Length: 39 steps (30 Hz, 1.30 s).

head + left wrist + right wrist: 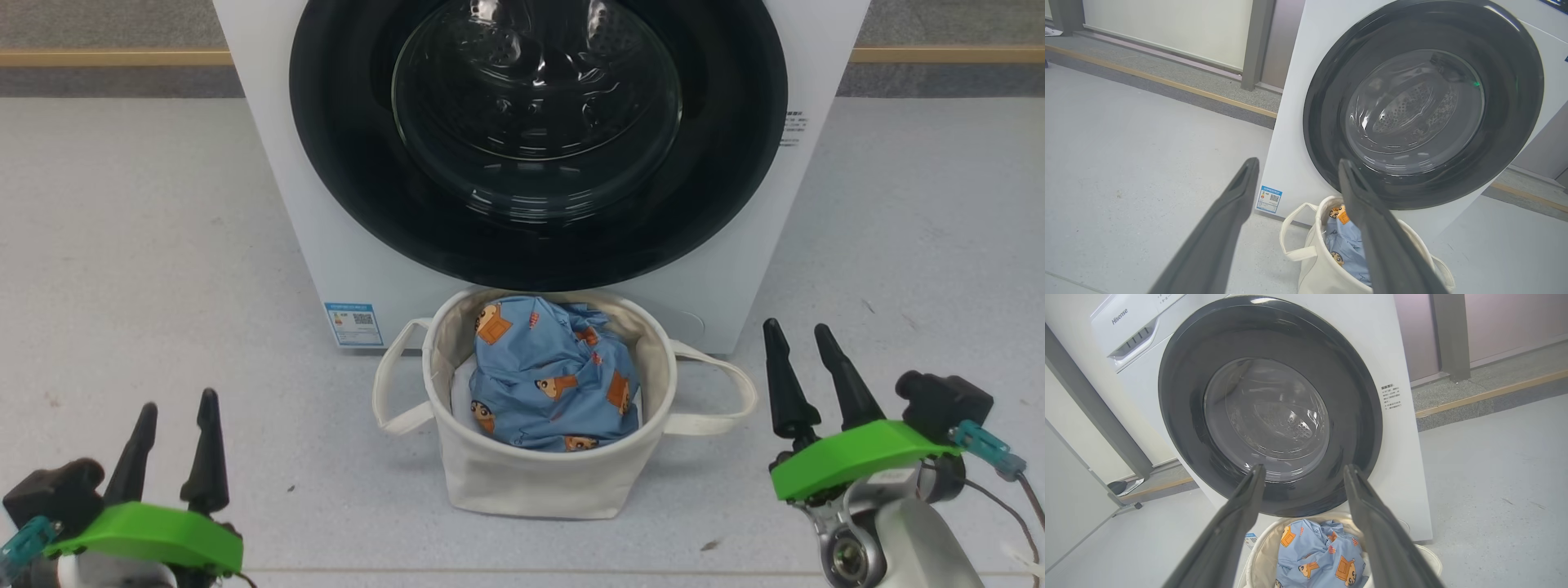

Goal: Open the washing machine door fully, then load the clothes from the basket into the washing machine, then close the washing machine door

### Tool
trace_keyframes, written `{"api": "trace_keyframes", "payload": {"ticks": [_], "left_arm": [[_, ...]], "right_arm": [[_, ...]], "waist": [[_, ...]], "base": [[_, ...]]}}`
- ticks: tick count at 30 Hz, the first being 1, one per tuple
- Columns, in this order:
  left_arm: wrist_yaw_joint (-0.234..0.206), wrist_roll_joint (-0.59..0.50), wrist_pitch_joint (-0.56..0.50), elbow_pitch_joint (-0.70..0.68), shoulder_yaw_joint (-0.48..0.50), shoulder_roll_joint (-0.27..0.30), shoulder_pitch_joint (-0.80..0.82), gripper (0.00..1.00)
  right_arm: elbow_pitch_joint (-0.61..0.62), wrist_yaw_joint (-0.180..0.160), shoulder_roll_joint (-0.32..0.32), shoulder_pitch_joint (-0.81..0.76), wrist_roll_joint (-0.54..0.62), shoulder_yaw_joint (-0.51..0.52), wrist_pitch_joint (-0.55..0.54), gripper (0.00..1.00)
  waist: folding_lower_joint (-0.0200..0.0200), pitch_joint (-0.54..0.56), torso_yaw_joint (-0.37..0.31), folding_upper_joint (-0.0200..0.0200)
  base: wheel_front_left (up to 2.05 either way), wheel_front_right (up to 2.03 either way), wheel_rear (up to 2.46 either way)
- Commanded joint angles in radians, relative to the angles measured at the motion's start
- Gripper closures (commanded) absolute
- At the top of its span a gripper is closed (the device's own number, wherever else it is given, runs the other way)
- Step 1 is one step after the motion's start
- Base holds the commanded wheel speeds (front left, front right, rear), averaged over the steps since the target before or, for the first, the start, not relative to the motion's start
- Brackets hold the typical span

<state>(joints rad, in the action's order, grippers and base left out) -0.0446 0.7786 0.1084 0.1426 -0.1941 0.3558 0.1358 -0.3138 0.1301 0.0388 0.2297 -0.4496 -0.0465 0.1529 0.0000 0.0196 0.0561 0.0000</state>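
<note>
Black-fingered and spread wide, both grippers hold nothing. The left gripper [178, 404] sits to the left of the basket [531, 482] and the right gripper [796, 327] to its right, each apart from the canvas and its strap handles. Both point past the basket toward the washing machine [269, 163]. The basket stands upright on the grey floor [122, 245] between the two grippers, its back rim just in front of the machine's white panel. Inside it lie the clothes [547, 376] — light blue fabric with orange-brown cartoon figures, bunched in a heap that reaches near the rim. Behind and above the basket, the door [539, 139] is shut flat against the machine — a black ring around a clear glass bowl, with the steel drum showing through. A small blue label [353, 324] is stuck on the panel behind the basket's left handle.
</note>
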Motion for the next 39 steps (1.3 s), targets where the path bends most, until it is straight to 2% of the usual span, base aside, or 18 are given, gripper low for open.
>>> {"api": "trace_keyframes", "payload": {"ticks": [1, 8, 16, 27, 32, 39], "left_arm": [[-0.004, -0.037, 0.017, -0.041, 0.022, 0.049, 0.072, 0.00], [-0.019, -0.097, 0.035, -0.049, 0.003, 0.077, 0.086, 0.00], [-0.033, -0.221, 0.047, -0.055, -0.056, 0.129, 0.110, 0.00], [-0.040, -0.316, 0.072, -0.065, -0.104, 0.170, 0.138, 0.00], [-0.047, -0.350, 0.084, -0.070, -0.118, 0.188, 0.147, 0.00], [-0.048, -0.340, 0.087, -0.063, -0.116, 0.188, 0.147, 0.00]], "right_arm": [[0.031, 0.000, 0.008, 0.060, 0.041, -0.020, 0.019, 0.00], [0.033, 0.000, 0.009, 0.069, 0.108, -0.017, 0.039, 0.00], [0.018, 0.001, 0.010, 0.086, 0.181, -0.028, 0.062, 0.00], [-0.001, 0.001, 0.011, 0.111, 0.276, -0.048, 0.095, 0.00], [-0.016, 0.001, 0.011, 0.119, 0.284, -0.053, 0.109, 0.00], [-0.034, 0.001, 0.011, 0.117, 0.244, -0.052, 0.109, 0.00]], "waist": [[0.0000, 0.001, 0.001, 0.0000], [0.0000, 0.000, 0.005, 0.0000], [0.0000, 0.001, 0.008, 0.0000], [0.0000, 0.005, 0.014, 0.0000], [0.0000, 0.007, 0.015, 0.0000], [0.0000, 0.009, 0.012, 0.0000]], "base": [[0.00, 0.00, 0.00], [0.00, 0.00, 0.00], [0.00, 0.00, 0.00], [0.00, 0.00, 0.00], [0.00, 0.00, 0.00], [0.00, 0.00, 0.00]]}}
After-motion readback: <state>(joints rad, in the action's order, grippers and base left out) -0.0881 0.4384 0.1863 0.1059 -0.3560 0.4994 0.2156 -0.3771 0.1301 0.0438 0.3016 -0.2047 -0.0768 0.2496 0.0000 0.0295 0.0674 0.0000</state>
